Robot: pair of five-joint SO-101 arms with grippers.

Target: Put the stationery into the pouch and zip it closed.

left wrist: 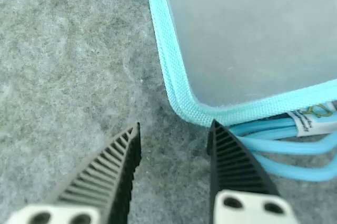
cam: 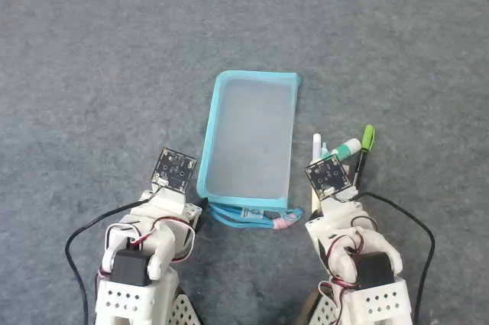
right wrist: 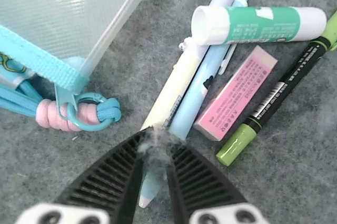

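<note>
Your right end effector (right wrist: pixel 157 142) is closed above the blue pen (right wrist: pixel 192 103), left end effector (left wrist: pixel 175 125) gaping empty, pouch (cam: pixel 252 134) lying unfilled.

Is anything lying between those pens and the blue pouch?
Nothing visible lies between the pens and the pouch, just bare grey mat. The zipper pull sits at the pouch's nearest corner; whether the zip is open is unclear.
</note>
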